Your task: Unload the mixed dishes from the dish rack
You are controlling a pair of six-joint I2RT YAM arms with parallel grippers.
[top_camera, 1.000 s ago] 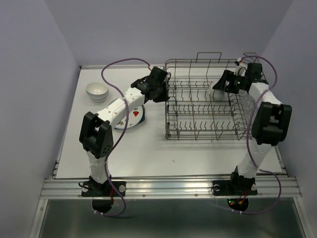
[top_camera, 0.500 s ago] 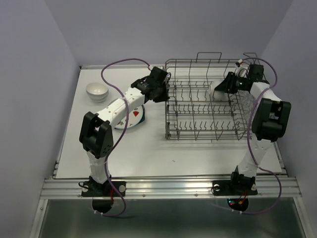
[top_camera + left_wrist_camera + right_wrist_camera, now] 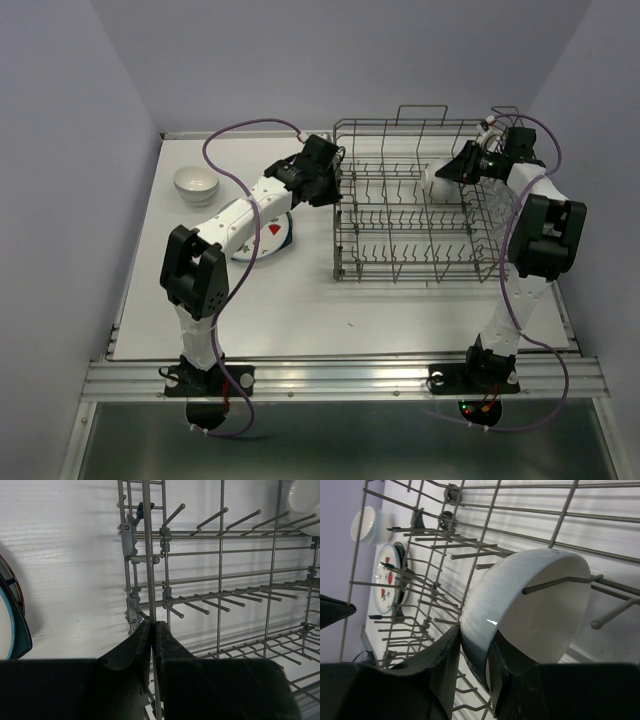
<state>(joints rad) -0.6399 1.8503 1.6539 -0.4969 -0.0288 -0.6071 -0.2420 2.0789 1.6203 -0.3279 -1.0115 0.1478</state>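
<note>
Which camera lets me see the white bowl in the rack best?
The right wrist camera. The white bowl looks big there, with the right gripper pinching its rim. The top camera shows only a small white patch in the rack; the left wrist camera catches just its edge.

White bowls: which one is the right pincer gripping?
The bowl inside the dish rack, rim pinched by the right pincer; the other bowl sits on the table.
</note>
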